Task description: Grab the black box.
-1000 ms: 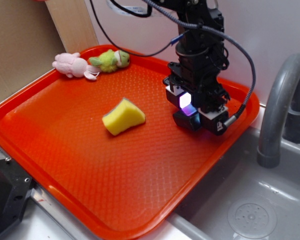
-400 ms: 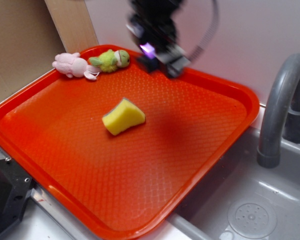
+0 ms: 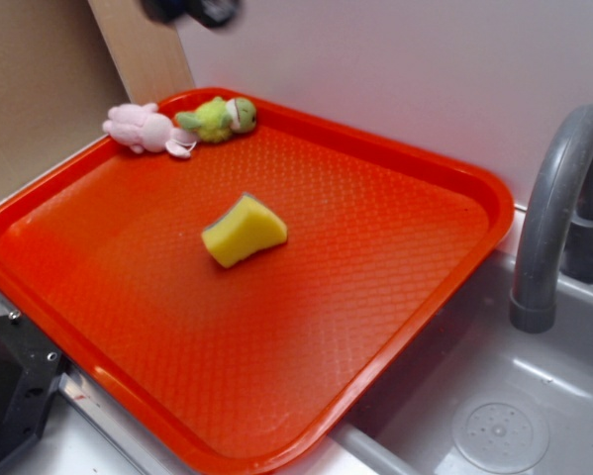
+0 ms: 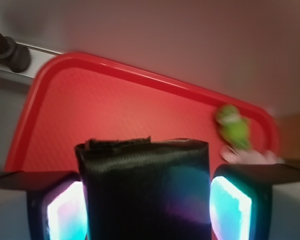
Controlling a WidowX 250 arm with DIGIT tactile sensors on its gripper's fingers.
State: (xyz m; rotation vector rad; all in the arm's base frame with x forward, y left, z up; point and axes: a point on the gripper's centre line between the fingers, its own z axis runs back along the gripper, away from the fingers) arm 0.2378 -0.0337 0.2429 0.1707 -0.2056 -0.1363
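The jaws [image 4: 147, 200] are clamped on the black box [image 4: 144, 187], which fills the gap between the two glowing pads [image 4: 230, 207] and is held well above the red tray [image 4: 114, 107]. Far below and ahead of the jaws lie a green plush toy [image 4: 233, 127] and a yellow sponge wedge [image 3: 244, 231] on the tray.

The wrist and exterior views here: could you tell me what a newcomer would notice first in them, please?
In the wrist view, the black box fills the foreground, clamped between the gripper's glowing pads. In the exterior view, the big orange tray dominates, with a yellow sponge near its middle and two small plush toys, pink and green, at its far corner.
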